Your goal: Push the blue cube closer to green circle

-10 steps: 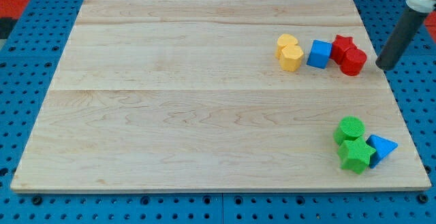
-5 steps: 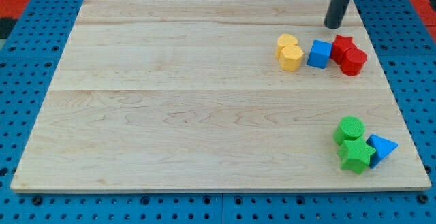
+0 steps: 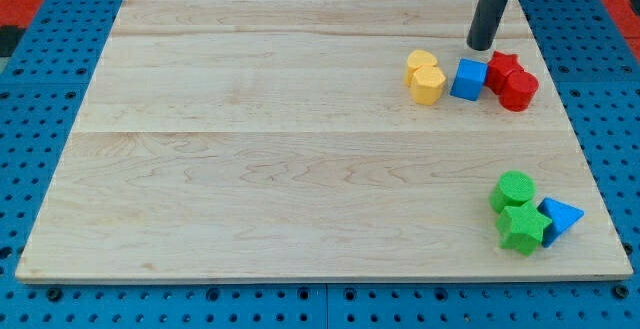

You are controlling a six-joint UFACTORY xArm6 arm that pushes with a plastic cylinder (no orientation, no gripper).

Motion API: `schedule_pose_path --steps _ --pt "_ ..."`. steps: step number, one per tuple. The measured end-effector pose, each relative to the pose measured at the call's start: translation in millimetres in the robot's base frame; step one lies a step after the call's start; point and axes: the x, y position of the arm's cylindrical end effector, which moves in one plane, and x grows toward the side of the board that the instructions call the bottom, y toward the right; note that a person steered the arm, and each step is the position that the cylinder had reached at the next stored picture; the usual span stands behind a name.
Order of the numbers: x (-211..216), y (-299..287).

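The blue cube (image 3: 468, 79) sits at the board's upper right, between two yellow blocks (image 3: 425, 77) on its left and two red blocks (image 3: 511, 79) on its right. The green circle (image 3: 515, 188) lies at the lower right, well below the cube. My tip (image 3: 481, 45) stands just above the blue cube, slightly to its right, with a small gap between them.
A green star-like block (image 3: 522, 227) and a blue triangle (image 3: 560, 217) touch the green circle from below. The wooden board (image 3: 300, 149) lies on a blue pegboard; its right edge runs close to the red blocks and the blue triangle.
My tip moved from the board's right edge to above the blocks, then slid a little left and down toward the blue cube. No block has moved.
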Motion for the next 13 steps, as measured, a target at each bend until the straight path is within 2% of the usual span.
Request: schedule_pose_path --steps 6,13 --pt "21 -18" --pt "66 -29"
